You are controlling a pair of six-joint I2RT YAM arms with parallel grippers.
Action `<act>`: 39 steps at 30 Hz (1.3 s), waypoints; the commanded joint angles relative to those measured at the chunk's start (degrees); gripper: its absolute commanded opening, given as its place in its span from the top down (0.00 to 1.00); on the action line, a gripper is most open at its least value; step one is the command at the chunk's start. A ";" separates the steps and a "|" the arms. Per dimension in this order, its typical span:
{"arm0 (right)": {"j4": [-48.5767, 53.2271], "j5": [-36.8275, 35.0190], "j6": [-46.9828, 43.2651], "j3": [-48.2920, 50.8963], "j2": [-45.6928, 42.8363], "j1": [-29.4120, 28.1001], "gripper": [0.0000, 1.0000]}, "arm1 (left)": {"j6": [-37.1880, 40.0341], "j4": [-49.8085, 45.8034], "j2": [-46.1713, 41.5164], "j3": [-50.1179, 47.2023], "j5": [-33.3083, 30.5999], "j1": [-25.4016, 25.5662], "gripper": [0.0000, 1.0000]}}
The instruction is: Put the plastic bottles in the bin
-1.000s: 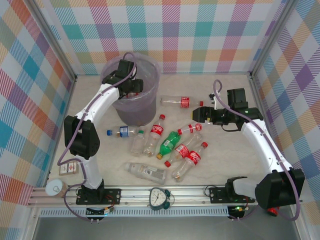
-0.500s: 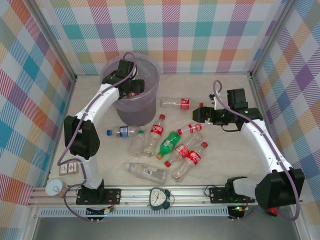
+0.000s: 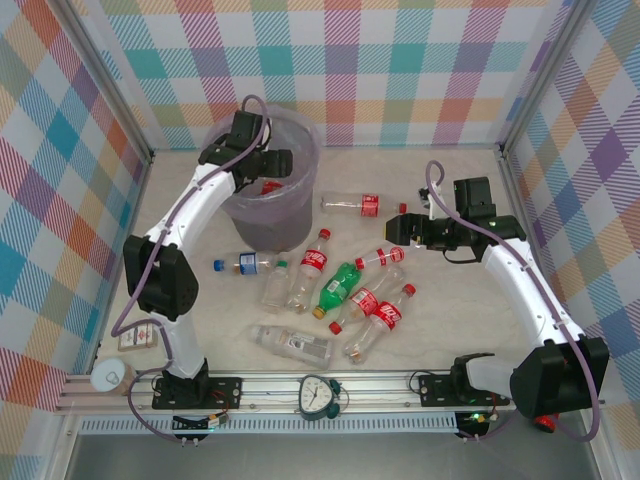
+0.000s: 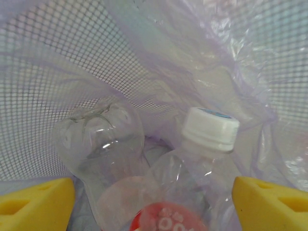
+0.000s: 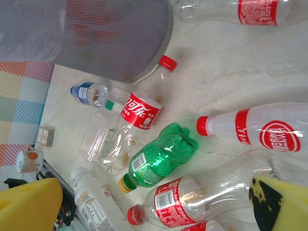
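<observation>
Left gripper: released, yellow pads spread wide inside the bin's mouth.
Bin: lilac-lined, toward the far left corner of the table; holds a white-capped bottle.
Loose bottles: clustered around the green bottle, table centre to near edge.
Right gripper: released, empty, right of centre.

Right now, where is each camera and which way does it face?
Top external: above and behind the arms, looking down; both arms show, left end effector over the bin.
Left wrist: on the left arm, looking into the bin at a white-capped bottle; left fingertips show.
Right wrist: on the right arm, facing loose bottles; right fingertips show.
Shared: top and right wrist both see the green bottle.
</observation>
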State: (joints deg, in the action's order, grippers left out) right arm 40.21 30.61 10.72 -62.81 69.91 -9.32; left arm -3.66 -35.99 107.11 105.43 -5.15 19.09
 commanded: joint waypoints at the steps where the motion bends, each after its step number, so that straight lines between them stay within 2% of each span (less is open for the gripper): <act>1: 1.66 -5.26 1.58 -2.79 0.44 0.43 0.01 | -1.21 -0.97 -4.20 3.42 1.79 0.36 0.12; 8: 5.63 -14.23 9.09 -2.51 3.00 2.28 0.03 | -1.36 -2.98 -7.85 5.38 1.73 0.44 0.10; 11: 5.15 -14.59 13.32 -0.98 4.44 3.60 0.04 | -0.94 -4.16 -9.52 5.55 0.94 0.50 0.10; 15: 0.52 -15.52 20.52 1.77 6.37 4.95 0.04 | -1.17 -4.75 -12.12 4.85 0.41 0.66 0.10; 19: -6.60 -20.11 27.04 5.65 7.27 5.29 0.11 | -1.04 -7.15 -16.23 3.71 -1.93 1.76 0.12; 26: -16.01 -25.16 34.39 11.24 9.51 5.35 0.17 | -2.84 -10.74 -27.00 -5.14 -8.20 7.60 0.14; 33: -23.02 -23.01 37.64 13.08 13.87 5.12 0.04 | -10.14 -14.78 -35.40 -15.67 -12.83 15.28 0.15; 36: -24.87 -22.20 38.51 12.68 16.31 4.85 0.02 | -13.29 -11.49 -38.41 -20.10 -9.90 16.47 0.15; 39: -27.21 -20.62 40.36 12.54 19.87 4.67 0.01 | -13.88 -11.65 -38.24 -20.03 -10.70 18.50 0.17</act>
State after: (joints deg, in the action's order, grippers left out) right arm 16.91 8.19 48.25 -50.35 87.37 -4.45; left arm -14.70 -48.27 69.71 85.38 -14.94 36.29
